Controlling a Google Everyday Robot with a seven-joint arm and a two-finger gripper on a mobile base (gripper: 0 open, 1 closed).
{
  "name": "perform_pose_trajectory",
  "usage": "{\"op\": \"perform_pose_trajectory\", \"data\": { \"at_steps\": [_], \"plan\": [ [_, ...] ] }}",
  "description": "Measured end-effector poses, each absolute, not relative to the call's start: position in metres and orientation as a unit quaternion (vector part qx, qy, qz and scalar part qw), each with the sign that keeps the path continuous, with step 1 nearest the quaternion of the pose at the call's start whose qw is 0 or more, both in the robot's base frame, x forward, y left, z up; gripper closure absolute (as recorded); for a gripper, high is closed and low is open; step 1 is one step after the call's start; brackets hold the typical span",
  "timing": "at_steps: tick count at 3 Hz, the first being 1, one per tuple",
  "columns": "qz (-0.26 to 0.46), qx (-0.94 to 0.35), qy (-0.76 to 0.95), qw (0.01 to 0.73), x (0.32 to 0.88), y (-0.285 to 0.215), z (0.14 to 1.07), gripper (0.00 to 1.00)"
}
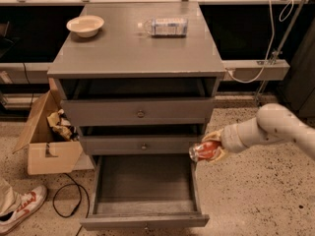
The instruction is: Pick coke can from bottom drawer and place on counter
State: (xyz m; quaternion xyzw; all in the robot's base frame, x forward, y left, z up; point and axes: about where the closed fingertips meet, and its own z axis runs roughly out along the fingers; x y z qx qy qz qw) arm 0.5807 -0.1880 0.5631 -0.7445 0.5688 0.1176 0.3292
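Note:
The coke can [205,151], red with a silver end, is held on its side in my gripper [212,146]. The gripper is shut on it at the right edge of the cabinet, level with the middle drawer and above the right rim of the bottom drawer [143,221]. The bottom drawer is pulled open and its grey tray shows nothing inside. The counter [133,48] is the grey top of the cabinet, well above and left of the gripper. My white arm reaches in from the right.
A cream bowl [85,25] and a clear plastic bottle [165,26] lying on its side sit at the back of the counter. A cardboard box [47,134] with scraps stands left of the cabinet, with a black cable [66,200] and a shoe [19,210] on the floor.

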Motion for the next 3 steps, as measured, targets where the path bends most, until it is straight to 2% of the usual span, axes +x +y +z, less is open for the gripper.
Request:
{"op": "perform_pose_trajectory", "data": {
  "at_steps": [2,3],
  "plan": [
    [0.055,-0.752,0.565,0.337,0.591,-0.182,0.742,1.00],
    [0.055,-0.752,0.565,0.337,0.591,-0.182,0.742,1.00]
  ]
}}
